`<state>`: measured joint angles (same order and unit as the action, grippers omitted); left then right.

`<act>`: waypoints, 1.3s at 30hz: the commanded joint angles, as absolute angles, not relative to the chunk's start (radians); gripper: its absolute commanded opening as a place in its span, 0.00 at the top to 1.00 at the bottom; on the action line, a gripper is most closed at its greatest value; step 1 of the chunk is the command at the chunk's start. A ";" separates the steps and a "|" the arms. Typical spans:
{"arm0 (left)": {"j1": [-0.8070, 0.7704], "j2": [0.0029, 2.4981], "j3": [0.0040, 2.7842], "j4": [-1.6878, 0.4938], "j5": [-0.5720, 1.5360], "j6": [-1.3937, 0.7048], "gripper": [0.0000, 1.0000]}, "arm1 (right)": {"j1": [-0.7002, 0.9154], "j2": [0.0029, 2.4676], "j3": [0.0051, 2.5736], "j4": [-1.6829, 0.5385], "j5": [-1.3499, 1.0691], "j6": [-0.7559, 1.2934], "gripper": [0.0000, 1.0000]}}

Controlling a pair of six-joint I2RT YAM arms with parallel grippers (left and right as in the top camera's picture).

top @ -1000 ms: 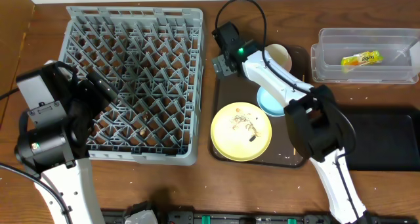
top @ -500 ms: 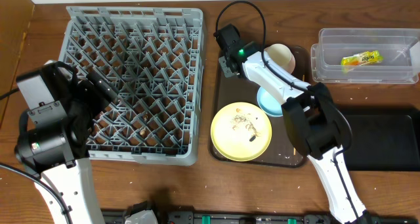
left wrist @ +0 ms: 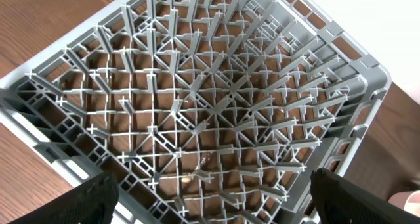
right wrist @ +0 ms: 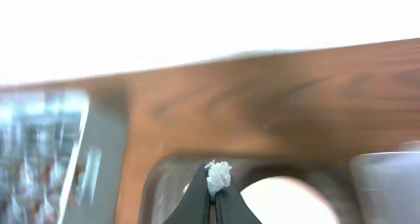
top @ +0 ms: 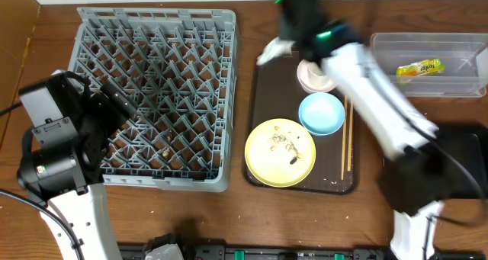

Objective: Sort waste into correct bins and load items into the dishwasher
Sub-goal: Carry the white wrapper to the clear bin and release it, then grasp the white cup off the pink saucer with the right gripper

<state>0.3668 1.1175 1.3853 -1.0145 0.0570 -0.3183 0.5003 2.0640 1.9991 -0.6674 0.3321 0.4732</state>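
Your open room is the bare brown wooden worktop in front of the large square grey plastic dish rack and the dark brown rectangular tray. Only a narrow strip separates the rack's right edge from the tray's left edge. At the far right the clear rectangular plastic tub sits just behind the black shallow rectangular bin, which your right arm partly covers. You have two bins, and on the tray one round yellow plate, one small light-blue bowl, one pinkish-white bowl and two thin wooden chopsticks. One green-yellow-orange snack wrapper lies in the tub. The crumpled white paper napkin is a small ragged wad, blurred, above the tray's back left corner; your right hand is clamped on it, fingers together. Your left hand hangs over the rack, fingers wide apart, holding nothing. Small pale food crumbs lie on the plate
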 commanded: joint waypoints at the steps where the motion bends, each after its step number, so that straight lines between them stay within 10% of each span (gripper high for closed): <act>1: 0.372 1.119 1.390 -1.017 0.060 -0.331 0.05 | 0.356 2.014 2.003 -0.774 0.470 0.695 0.99; 14: 0.372 1.119 1.390 -1.017 0.060 -0.331 0.05 | -0.058 2.098 1.998 -1.037 0.412 0.826 0.99; 19: 0.372 1.119 1.390 -1.017 0.060 -0.331 0.06 | -0.085 2.127 1.998 -1.016 0.320 0.739 0.34; 21: 0.372 1.119 1.390 -1.017 0.060 -0.331 0.06 | -0.086 2.127 1.998 -0.982 0.257 0.621 0.23; 35: 0.372 1.119 1.390 -1.017 0.060 -0.331 0.06 | 0.071 2.017 1.999 -0.904 -0.474 0.195 0.21; 39: 0.372 1.119 1.390 -1.017 0.060 -0.331 0.05 | 0.236 2.033 1.999 -0.913 -0.369 0.109 0.08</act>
<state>0.3668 1.1175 1.3853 -1.0145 0.0570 -0.3187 0.1207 2.0472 2.0006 -0.9005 -0.3450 0.2478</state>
